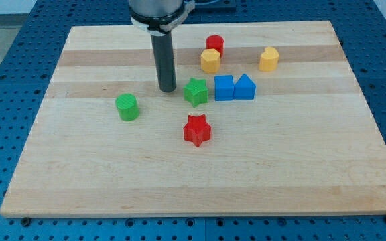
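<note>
My tip (pixel 167 90) rests on the wooden board (pixel 79 174), just to the view's left of the green star (pixel 196 92), with a small gap between them. Right of the star sit a blue cube (pixel 224 88) and a blue triangular block (pixel 244 87), side by side and touching. Above the star stand a yellow hexagonal block (pixel 210 61) and, touching it from behind, a red cylinder (pixel 214 45). A green cylinder (pixel 127 106) lies to the lower left of the tip. A red star (pixel 197 130) lies below the green star.
A second yellow block (pixel 269 59) stands alone toward the view's upper right. The board lies on a blue perforated table (pixel 5 60) that shows on all sides.
</note>
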